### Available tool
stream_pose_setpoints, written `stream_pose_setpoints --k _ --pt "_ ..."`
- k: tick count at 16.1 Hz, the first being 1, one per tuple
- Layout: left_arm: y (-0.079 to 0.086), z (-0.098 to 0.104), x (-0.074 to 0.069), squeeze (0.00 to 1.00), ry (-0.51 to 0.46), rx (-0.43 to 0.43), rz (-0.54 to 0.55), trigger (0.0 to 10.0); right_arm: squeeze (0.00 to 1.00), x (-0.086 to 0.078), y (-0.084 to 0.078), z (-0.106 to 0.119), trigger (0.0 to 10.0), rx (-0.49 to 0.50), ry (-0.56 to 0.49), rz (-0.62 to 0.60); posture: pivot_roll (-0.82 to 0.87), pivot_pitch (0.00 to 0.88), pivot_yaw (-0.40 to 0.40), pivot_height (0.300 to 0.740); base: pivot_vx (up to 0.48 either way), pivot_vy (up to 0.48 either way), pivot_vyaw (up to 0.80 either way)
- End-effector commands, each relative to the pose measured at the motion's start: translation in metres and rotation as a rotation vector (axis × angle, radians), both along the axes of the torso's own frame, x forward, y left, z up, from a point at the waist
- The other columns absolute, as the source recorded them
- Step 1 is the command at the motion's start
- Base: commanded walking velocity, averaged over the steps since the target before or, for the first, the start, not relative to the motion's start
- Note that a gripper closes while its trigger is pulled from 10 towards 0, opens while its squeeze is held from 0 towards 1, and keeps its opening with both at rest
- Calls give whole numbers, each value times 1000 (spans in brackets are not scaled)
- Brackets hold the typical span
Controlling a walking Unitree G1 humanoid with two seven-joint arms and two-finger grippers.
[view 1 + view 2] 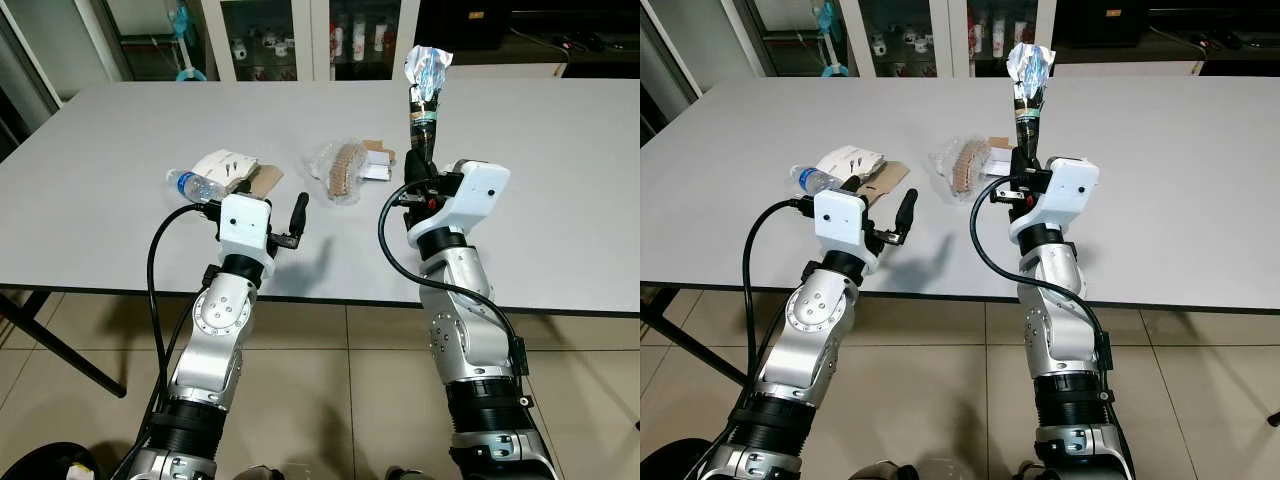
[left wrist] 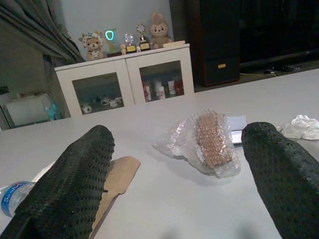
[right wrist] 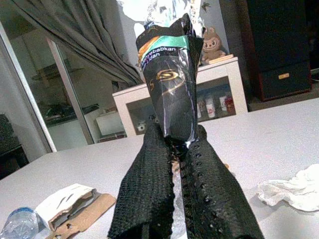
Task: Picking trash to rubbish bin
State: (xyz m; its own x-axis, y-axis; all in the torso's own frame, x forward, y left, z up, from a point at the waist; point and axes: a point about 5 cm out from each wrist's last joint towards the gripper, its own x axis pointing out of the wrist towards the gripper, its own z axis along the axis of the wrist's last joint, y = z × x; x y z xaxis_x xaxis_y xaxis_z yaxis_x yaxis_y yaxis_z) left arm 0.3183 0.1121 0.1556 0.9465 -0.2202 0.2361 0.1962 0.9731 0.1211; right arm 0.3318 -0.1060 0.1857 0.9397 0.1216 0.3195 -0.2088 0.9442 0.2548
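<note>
My right gripper is shut on a black snack wrapper with a silver crumpled top, held upright above the white table. In the right wrist view the wrapper stands pinched between the fingers. My left gripper is open, low over the table's near edge. Ahead of it lie a bubble-wrap bundle, a small plastic bottle, a white paper bag and a brown cardboard piece. The left wrist view shows the bundle between the fingers.
A small white box sits beside the bundle. A crumpled white tissue lies on the table in the right wrist view. White glass-door cabinets stand beyond the table. Tiled floor is below me.
</note>
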Motion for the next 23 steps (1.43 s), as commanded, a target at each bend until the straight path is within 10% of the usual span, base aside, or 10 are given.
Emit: stream_pose_setpoints --k 1,23 --pt "3 4 3 0 -1 -1 19 10000 0 1 3 -1 10000 -14 13 14 27 27 76 740 0 0 0" --pt "5 11 6 0 -27 -31 56 10000 0 0 6 -1 10000 -73 10 28 27 47 69 740 290 0 0"
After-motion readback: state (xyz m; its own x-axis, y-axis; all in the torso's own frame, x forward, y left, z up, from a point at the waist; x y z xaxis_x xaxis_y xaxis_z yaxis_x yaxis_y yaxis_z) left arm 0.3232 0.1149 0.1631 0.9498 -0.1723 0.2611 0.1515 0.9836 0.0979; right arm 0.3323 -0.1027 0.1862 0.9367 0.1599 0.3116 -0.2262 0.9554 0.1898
